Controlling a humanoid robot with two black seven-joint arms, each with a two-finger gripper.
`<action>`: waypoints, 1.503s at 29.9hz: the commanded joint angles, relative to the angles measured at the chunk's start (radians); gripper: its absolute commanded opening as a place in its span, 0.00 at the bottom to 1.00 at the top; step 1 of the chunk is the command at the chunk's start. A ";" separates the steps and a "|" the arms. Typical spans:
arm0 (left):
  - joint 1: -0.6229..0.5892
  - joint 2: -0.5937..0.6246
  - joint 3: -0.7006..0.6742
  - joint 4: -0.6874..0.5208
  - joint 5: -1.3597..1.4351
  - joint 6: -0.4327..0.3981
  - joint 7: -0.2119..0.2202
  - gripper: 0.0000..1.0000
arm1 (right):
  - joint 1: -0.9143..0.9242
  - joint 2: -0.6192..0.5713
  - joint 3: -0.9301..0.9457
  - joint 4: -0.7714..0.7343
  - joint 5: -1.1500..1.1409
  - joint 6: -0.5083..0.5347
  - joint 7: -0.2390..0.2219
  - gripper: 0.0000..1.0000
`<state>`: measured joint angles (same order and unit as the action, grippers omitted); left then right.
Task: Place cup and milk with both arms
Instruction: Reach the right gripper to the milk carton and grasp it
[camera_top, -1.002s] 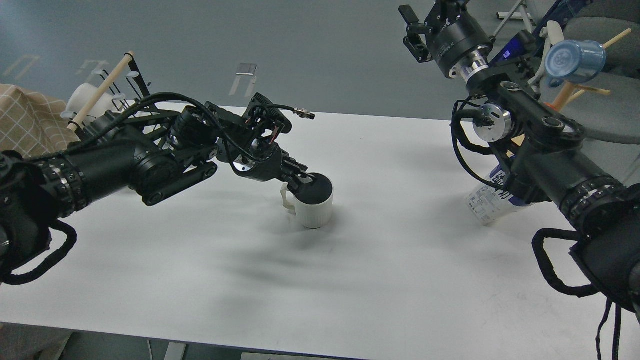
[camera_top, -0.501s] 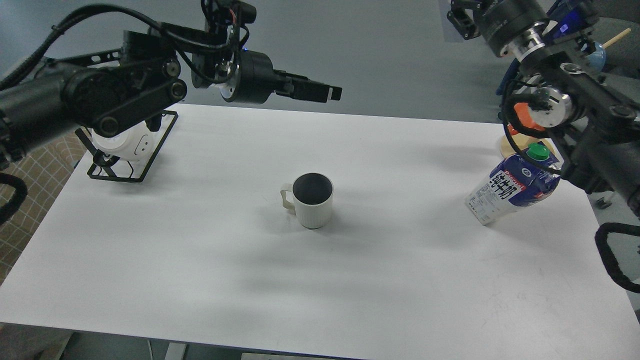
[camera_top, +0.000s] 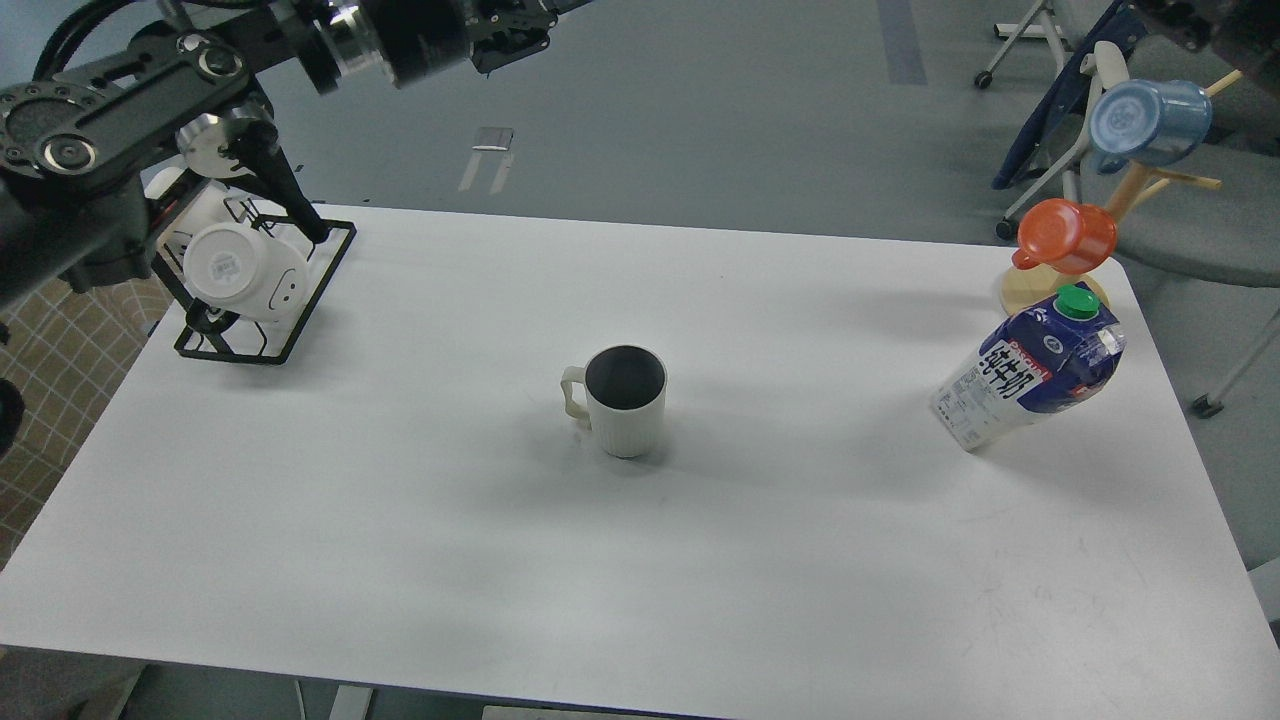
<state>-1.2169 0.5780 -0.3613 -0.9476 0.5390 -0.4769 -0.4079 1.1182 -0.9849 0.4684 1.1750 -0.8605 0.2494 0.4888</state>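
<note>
A white ribbed cup (camera_top: 625, 402) with a dark inside stands upright at the middle of the white table (camera_top: 700, 560), handle to the left. A blue and white milk carton (camera_top: 1030, 382) with a green cap stands tilted near the table's right edge. Nothing holds either one. My left arm is raised at the top left. Only the base of its gripper (camera_top: 520, 22) shows at the top edge, and its fingers are cut off. Only a bit of my right arm (camera_top: 1235, 22) shows in the top right corner, and its gripper is out of view.
A black wire rack (camera_top: 250, 300) with white mugs stands at the table's back left corner. A wooden mug tree (camera_top: 1050, 290) with an orange cup (camera_top: 1068, 235) and a blue cup (camera_top: 1145, 122) stands behind the carton. A chair stands beyond the right edge.
My left gripper let go of the cup, then rose up and back to the top left. My right arm lifted away from the carton and out of view. The cup and carton stayed put.
</note>
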 joint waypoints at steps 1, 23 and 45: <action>0.031 0.000 -0.042 0.000 -0.005 0.001 0.001 0.94 | -0.090 -0.212 -0.007 0.187 -0.231 -0.134 0.000 1.00; 0.039 -0.015 -0.070 -0.002 -0.007 0.021 0.003 0.94 | -0.675 -0.270 -0.054 0.212 -0.758 -0.738 0.000 1.00; 0.050 -0.015 -0.068 -0.005 -0.004 0.020 0.003 0.94 | -0.673 0.034 -0.039 -0.021 -0.845 -0.738 0.000 0.99</action>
<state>-1.1681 0.5623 -0.4306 -0.9520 0.5354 -0.4571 -0.4045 0.4415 -0.9682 0.4306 1.1774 -1.7063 -0.4888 0.4885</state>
